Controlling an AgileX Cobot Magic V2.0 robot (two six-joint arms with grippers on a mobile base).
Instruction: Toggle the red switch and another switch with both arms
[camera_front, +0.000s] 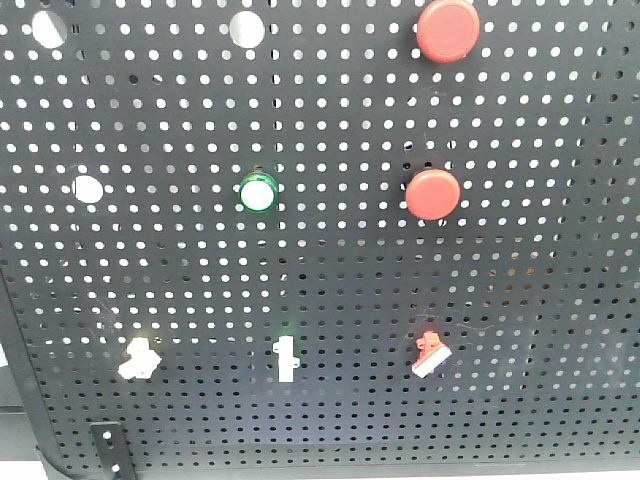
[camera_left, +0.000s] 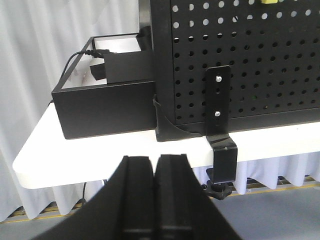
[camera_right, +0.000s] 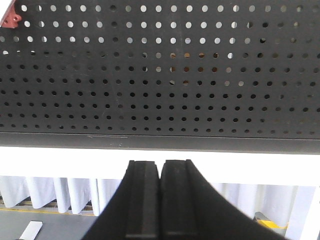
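On the black pegboard (camera_front: 560, 300), the red switch (camera_front: 430, 353) sits in the bottom row at the right, a tiny red toggle with a white lever. The other switch (camera_front: 138, 358), pale yellow with a cream lever, is at the bottom left. Neither arm shows in the front view. My left gripper (camera_left: 155, 162) is shut and empty, below the table edge near the board's lower left corner. My right gripper (camera_right: 160, 165) is also shut and empty, below the board's bottom rail. A corner of the red switch (camera_right: 12, 19) shows at the top left of the right wrist view.
Two large round red buttons (camera_front: 447, 28) (camera_front: 432, 193) and a green lamp (camera_front: 257, 192) sit higher on the board. A green-based toggle (camera_front: 285, 358) lies between the two switches. A clamp bracket (camera_left: 218, 105) and a black box (camera_left: 105, 105) stand at the board's left foot.
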